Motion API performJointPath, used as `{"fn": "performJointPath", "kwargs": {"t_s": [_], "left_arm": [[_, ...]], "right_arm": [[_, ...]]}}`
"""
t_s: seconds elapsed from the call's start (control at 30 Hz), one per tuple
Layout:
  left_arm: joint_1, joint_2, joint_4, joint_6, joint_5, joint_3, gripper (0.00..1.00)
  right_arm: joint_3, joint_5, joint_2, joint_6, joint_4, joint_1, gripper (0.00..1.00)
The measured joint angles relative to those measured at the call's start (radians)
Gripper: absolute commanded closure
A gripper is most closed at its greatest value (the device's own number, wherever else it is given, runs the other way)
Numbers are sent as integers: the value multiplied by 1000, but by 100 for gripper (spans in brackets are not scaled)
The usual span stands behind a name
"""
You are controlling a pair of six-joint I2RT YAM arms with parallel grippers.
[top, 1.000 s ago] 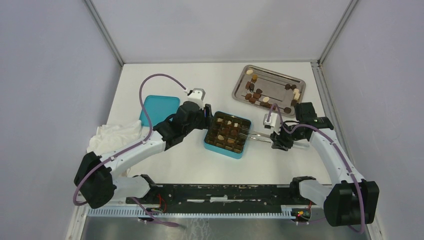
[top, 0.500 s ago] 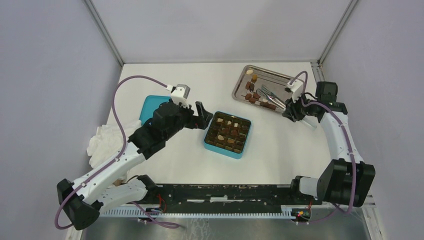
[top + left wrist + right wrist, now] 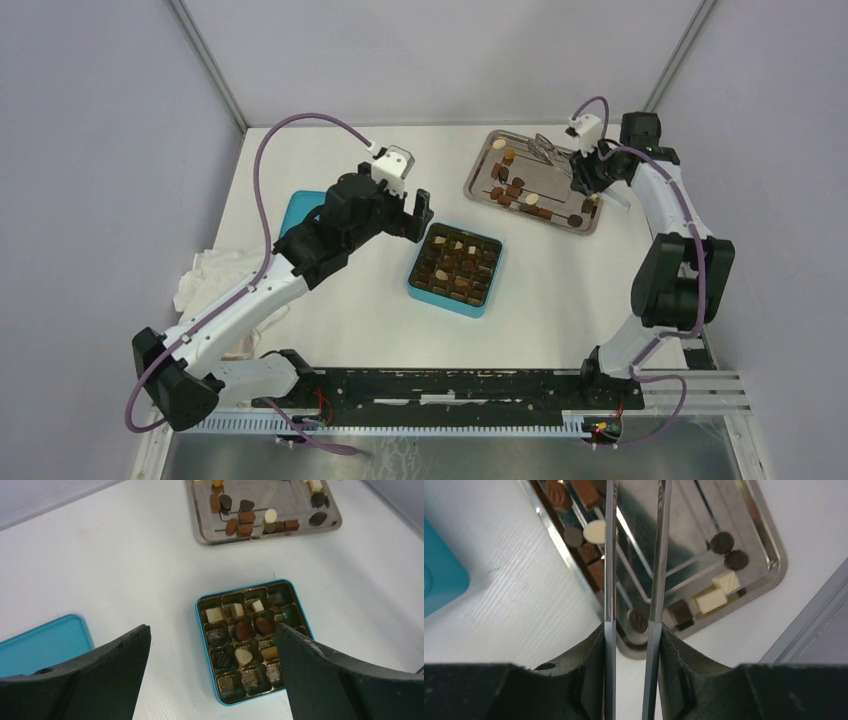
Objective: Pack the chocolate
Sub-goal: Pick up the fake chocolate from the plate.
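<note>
The chocolate lies as several small brown and cream pieces on a steel tray at the back right; the pieces also show in the left wrist view and the right wrist view. More pieces sit in the teal box with its gridded insert. My left gripper hangs open and empty above the box's left side. My right gripper is shut on the metal tweezers over the tray. The tweezers' arms stand apart and their tips are out of the wrist view.
The teal lid lies left of the box and shows in the left wrist view. A crumpled white cloth lies at the table's left edge. Grey walls and metal posts enclose the table on three sides.
My right gripper has carried the tweezers from the box back to the tray's far right end. My left gripper has lifted away from the box's left edge.
</note>
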Motion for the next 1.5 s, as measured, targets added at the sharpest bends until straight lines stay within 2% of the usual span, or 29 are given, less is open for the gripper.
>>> {"fn": "performJointPath", "kwargs": {"t_s": [0.23, 0.5, 1.1, 1.5], "left_arm": [[0, -3, 6, 72, -18, -94, 2], [1, -86, 30, 117, -36, -144, 2], [1, -67, 34, 127, -35, -146, 3], [1, -60, 34, 128, -35, -146, 3]], "right_arm": [[290, 48, 248, 24, -32, 85, 59], [465, 115, 443, 53, -91, 152, 58], [491, 236, 498, 119, -87, 183, 55], [491, 237, 558, 144, -59, 183, 55]]}}
